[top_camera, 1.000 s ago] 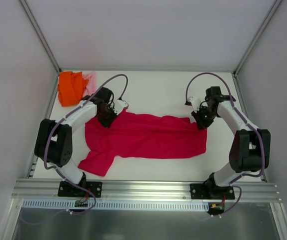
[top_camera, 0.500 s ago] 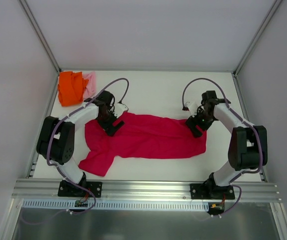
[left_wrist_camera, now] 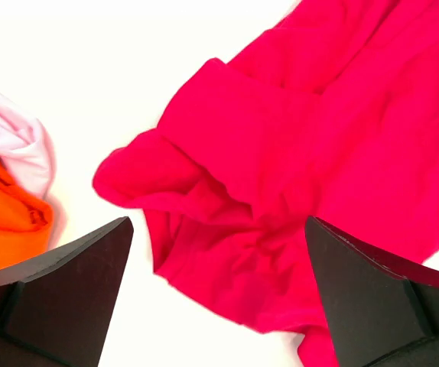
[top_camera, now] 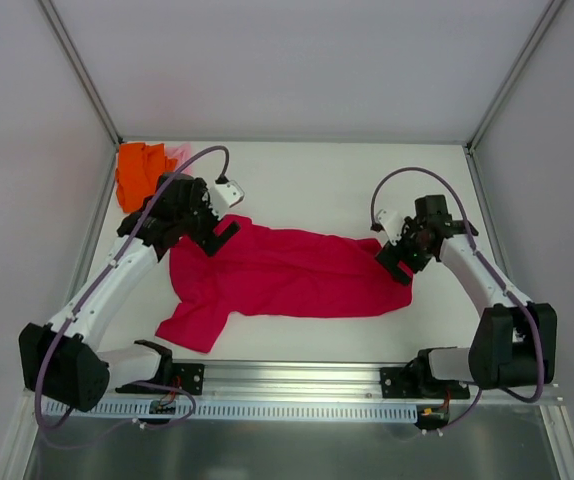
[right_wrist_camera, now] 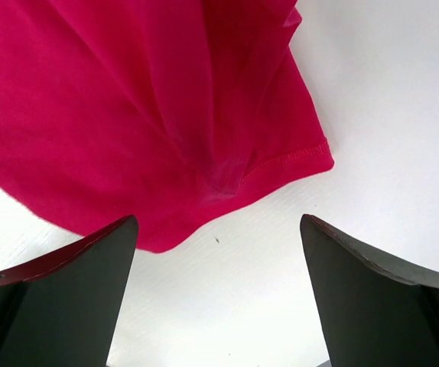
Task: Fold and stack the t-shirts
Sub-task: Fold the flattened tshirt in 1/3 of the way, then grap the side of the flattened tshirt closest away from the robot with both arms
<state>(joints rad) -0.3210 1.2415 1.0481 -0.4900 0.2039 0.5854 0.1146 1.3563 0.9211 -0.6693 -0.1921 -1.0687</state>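
Left hand [left_wrist_camera: 218,225], right hand [right_wrist_camera: 219,222] have released — soft crimson shirt [top_camera: 297,275] lies creased.

Red t-shirt [top_camera: 297,275] centre — open table [top_camera: 317,180] behind

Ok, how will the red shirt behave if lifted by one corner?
The red shirt would likely go limp and hang: it lies in soft creases, bunched at the sleeve. Probably light, as the cloth looks thin at the stitched hem. Pushed, it would likely wrinkle rather than slide whole.
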